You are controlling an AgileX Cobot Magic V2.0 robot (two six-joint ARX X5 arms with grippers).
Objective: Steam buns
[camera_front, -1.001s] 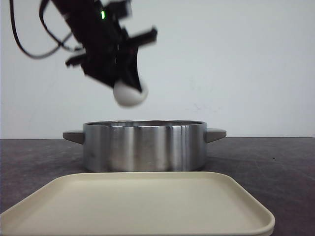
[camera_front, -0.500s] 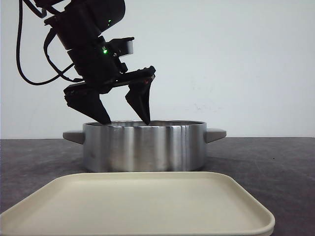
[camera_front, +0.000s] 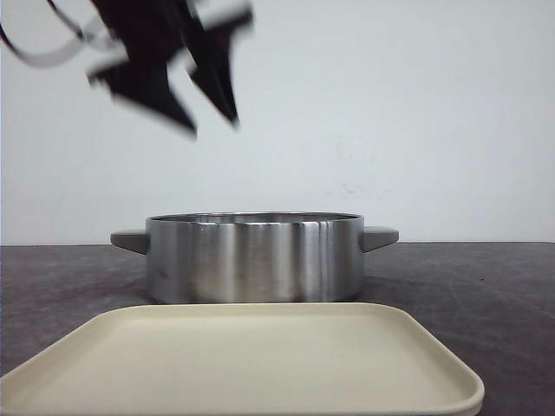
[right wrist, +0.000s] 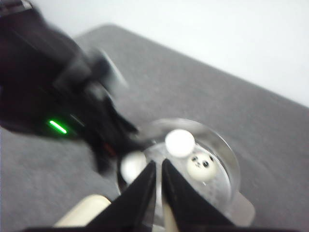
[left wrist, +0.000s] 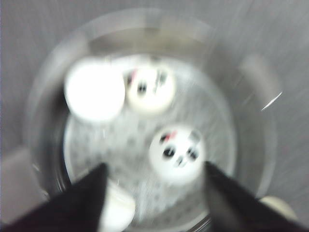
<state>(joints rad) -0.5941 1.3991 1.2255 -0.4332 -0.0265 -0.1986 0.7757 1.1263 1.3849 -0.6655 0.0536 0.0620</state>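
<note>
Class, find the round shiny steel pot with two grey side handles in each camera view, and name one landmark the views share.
Front view: steel pot centre, behind the cream tray.
Left wrist view: pot fills the picture, seen from above.
Right wrist view: pot low, centre-right.
Shared landmark: the white panda buns inside, hidden in front view.

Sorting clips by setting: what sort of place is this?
Probably a lab tabletop staged as a kitchen: a steel pot holding toy panda buns, a cream tray, a bare white wall.
</note>
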